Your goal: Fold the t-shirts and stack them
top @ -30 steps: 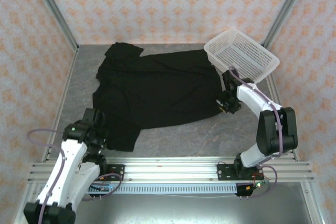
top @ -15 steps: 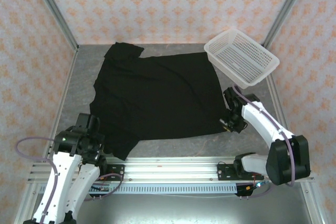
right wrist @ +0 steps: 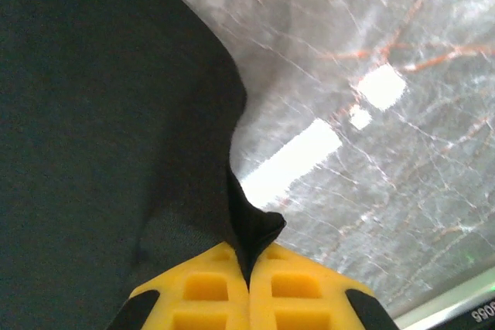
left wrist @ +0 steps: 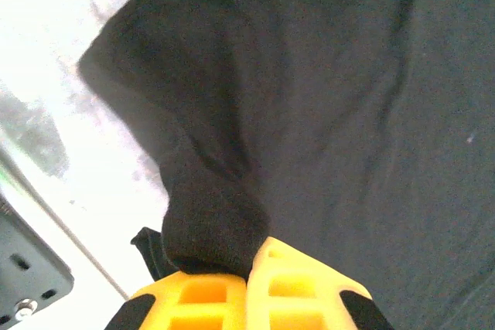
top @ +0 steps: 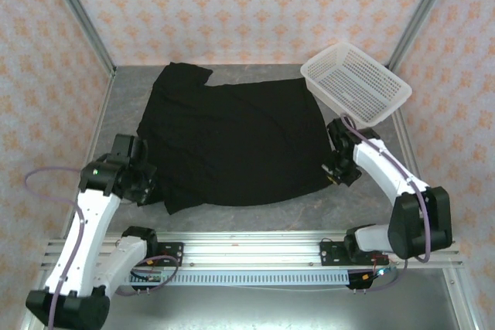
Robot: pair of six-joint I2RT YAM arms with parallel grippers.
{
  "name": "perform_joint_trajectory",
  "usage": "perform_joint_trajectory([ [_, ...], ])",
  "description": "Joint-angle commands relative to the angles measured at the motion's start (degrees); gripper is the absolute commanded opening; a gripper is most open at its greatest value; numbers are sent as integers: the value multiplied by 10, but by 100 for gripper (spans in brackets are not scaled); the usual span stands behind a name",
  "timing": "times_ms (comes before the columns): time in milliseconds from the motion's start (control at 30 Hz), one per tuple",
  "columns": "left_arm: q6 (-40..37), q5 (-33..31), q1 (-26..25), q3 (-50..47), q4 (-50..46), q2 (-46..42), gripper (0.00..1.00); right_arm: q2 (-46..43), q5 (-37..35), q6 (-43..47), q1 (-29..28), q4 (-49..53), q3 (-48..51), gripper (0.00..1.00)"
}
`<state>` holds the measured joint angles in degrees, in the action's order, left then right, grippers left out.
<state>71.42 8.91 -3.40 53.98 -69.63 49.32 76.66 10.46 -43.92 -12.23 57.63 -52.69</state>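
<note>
A black t-shirt (top: 232, 141) lies spread plain side up across the grey table (top: 255, 214); no print shows. My left gripper (top: 143, 183) is shut on the t-shirt's near-left corner, where a bunched fold of the t-shirt (left wrist: 209, 222) bulges from the yellow fingers (left wrist: 305, 284). My right gripper (top: 334, 169) is shut on the near-right corner, and the pinched edge of the t-shirt (right wrist: 251, 229) stands up between its yellow fingertips (right wrist: 302, 287).
A white mesh basket (top: 356, 83) sits tilted at the back right, close behind the right arm. Patterned walls enclose three sides. A metal rail (top: 255, 249) runs along the near edge.
Both grippers dipped toward the near edge half a second ago and have since moved back away from it, carrying the shirt's near hem along. The near-left corner is now tucked inward.
</note>
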Motion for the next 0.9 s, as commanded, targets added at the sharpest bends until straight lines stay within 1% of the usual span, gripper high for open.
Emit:
perform_joint_trajectory([
  [0, -38, -41, -4, 41, 52, 52, 0, 23, -41, -18, -1, 3, -31, 0],
  [267, -87, -80, -2, 138, 78, 175, 0, 89, -60, -20, 4, -1, -103, 0],
  [467, -125, -105, 12, 183, 96, 238, 0, 139, -73, -18, 11, -6, -155, 0],
  [867, -203, -115, 40, 247, 131, 339, 0, 225, -87, -9, 19, -15, -245, 0],
])
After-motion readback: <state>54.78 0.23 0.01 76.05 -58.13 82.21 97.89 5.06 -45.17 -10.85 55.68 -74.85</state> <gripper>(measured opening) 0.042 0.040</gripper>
